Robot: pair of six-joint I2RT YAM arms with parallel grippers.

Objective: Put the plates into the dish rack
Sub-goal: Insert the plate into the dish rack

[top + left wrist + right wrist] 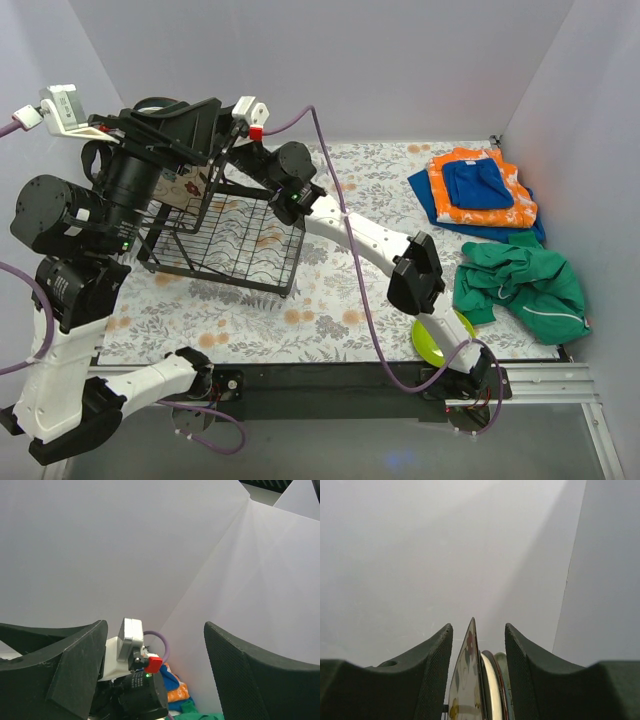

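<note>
One lime plate (pixel 432 343) lies flat on the table (pixel 330 300) at the near right, beside the base of my right arm and partly under it.

Mid-table, left: the rack (pixel 245 250). My left arm covers its left part, so I cannot read its long axis.

My right gripper (pixel 478 627) is over the rack's far end. In the wrist view at least three plates (pixel 470 680) stand on edge between the fingers (pixel 425 680). I see them edge-on, rims rising upward, faces turned left and right. The nearest one carries a leaf print. The fingers are part-way open, about as wide as that group. Whether the pads touch a rim, I cannot tell.

My left gripper (pixel 155 623) is up high and aimed at the white wall, fingers wide apart, holding nothing.

Far right: clothes (pixel 480 190) in orange, blue and green.
</note>
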